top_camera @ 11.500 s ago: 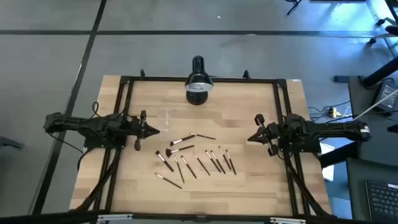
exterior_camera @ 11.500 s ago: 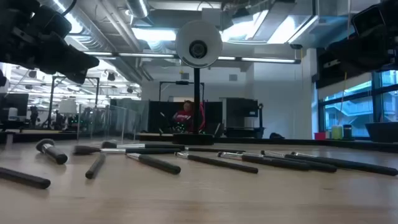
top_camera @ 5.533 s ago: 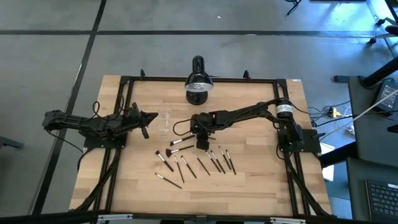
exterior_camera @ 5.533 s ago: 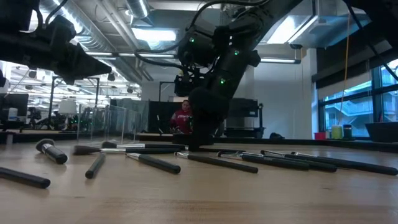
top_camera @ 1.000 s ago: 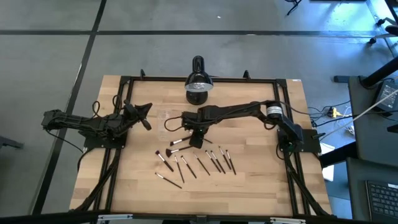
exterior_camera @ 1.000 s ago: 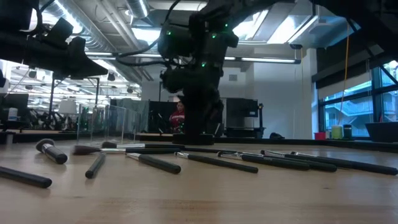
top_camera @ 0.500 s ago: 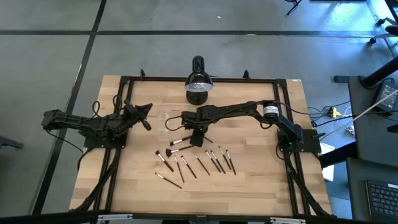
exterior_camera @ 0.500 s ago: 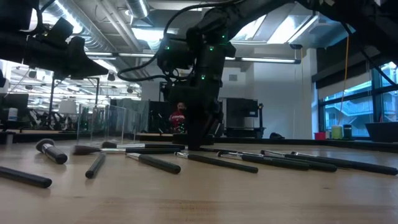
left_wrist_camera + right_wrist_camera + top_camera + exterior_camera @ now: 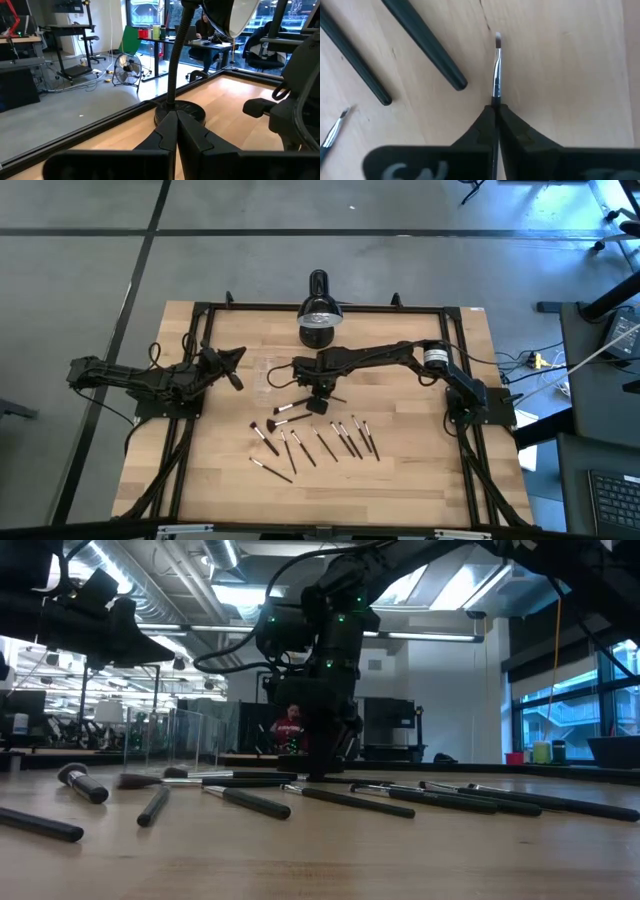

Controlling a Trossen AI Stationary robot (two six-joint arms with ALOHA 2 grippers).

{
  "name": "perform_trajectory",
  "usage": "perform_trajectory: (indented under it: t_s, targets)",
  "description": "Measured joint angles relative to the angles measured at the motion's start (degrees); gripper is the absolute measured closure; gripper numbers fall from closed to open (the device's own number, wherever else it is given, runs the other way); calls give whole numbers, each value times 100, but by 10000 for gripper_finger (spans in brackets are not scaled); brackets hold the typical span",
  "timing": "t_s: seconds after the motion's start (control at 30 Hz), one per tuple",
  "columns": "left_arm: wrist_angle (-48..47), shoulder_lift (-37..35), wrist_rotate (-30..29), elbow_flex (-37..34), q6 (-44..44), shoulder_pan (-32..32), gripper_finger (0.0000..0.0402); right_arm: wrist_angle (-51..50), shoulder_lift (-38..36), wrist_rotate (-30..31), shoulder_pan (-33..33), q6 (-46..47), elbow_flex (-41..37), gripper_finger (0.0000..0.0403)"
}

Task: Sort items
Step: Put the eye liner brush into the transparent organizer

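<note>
About a dozen makeup brushes (image 9: 318, 442) lie on the wooden worktop (image 9: 400, 470); I cannot get an exact count from above. One black desk lamp (image 9: 318, 320) stands at the far edge, and one clear rectangular organizer sits near the left arm.

The right claw (image 9: 318, 404) reaches to the worktop's middle, its fingers pressed together on a thin brush (image 9: 497, 70) just behind the ferrule. The silvery ferrule and pale tip stick straight out ahead of the fingertips, in line with the claw, low over the wood. Two dark handles (image 9: 422, 42) lie slanted just beside it.

The left claw (image 9: 235, 352) is closed on nothing, held above the worktop's left side and aimed at the lamp base (image 9: 179, 111).
</note>
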Motion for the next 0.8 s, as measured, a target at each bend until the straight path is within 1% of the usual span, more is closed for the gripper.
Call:
perform_trajectory:
  t_s: [0.13, 0.23, 0.5, 0.8]
  targets:
    - [0, 0, 0, 0, 4, 1, 398, 4, 0, 6, 0, -35, -4, 373]
    - [0, 0, -1, 0, 39, 0, 397, 9, -2, 14, 0, -37, -9, 368]
    - [-2, 0, 0, 0, 44, 1, 396, -230, 24, 19, 4, -39, 354, 389]
    - [-110, 0, 252, 0, 42, 0, 396, -274, 13, 95, 15, -52, 768, 392]
